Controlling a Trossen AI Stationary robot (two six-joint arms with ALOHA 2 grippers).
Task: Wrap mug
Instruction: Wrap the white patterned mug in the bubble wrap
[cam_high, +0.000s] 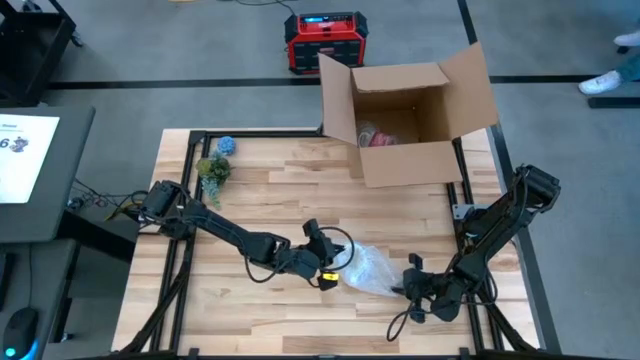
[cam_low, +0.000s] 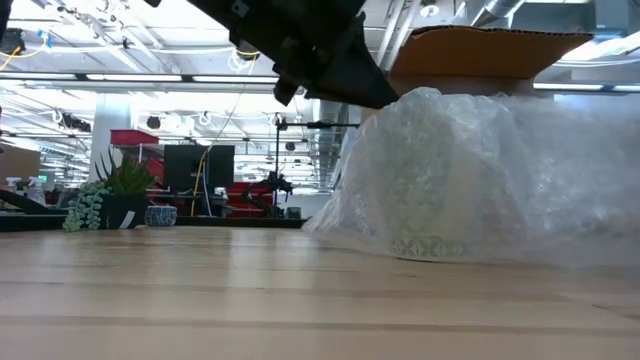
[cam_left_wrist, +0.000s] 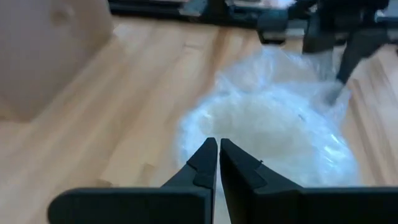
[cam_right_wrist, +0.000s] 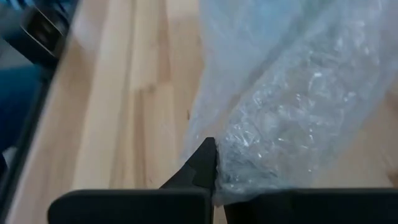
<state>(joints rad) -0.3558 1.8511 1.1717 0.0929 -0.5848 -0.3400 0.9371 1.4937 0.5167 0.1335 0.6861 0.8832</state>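
Left hand (cam_left_wrist: 217, 152): fingers pressed together, holding nothing, poised just beside bubble wrap (cam_high: 368, 270) at centre-front of surface (cam_high: 280, 190). Right hand (cam_right_wrist: 214, 163): pinching wrap edge on opposite side. Mug: hidden beneath mounded wrap; presumably covered. Judged mid-task: covering largely done, loose edges left to tuck. Open box (cam_high: 405, 120) behind.

Open cardboard box (cam_high: 405, 115); plant (cam_high: 213, 170); red case (cam_high: 323, 40).

Grey floor (cam_high: 200, 90) surrounds the wooden table (cam_high: 280, 180); ceiling strip lights (cam_low: 140, 77) glow.
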